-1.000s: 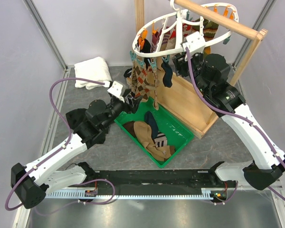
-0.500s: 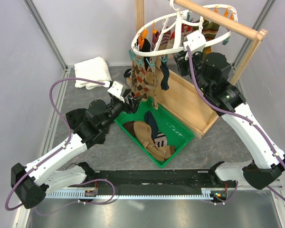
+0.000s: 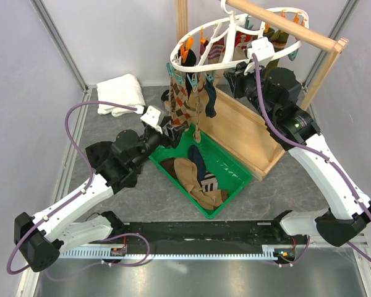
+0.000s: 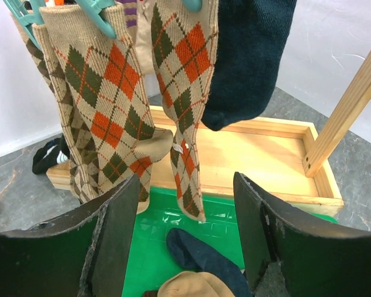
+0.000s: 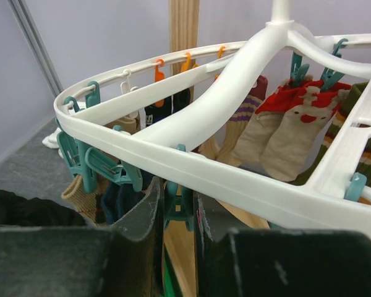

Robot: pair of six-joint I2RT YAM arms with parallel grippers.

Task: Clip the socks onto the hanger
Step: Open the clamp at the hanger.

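The white hanger [image 3: 235, 34] hangs from the wooden rail; its rim [image 5: 235, 176] fills the right wrist view. Two argyle socks [image 3: 182, 102] and a navy sock [image 3: 209, 102] hang from its teal clips, also seen in the left wrist view [image 4: 105, 93]. My right gripper [image 3: 230, 75] is raised under the rim and shut on a teal clip [image 5: 180, 201]. My left gripper [image 4: 188, 241] is open and empty, raised above the tray in front of the hanging argyle socks. Loose navy [image 4: 204, 257], tan [image 3: 185, 170] and striped brown socks lie in the green tray [image 3: 235, 179].
The wooden stand's base box [image 3: 247, 133] sits behind the tray, its post [image 3: 182, 18] beside the hanger. A white towel [image 3: 120, 93] lies far left. A black cloth heap [image 3: 102, 158] lies under my left arm. More socks hang on the hanger's far side [image 5: 290, 130].
My right gripper has turned slightly and closed on the clip. The hanger has tilted and its hanging socks have swung a little left. The left arm has not moved.
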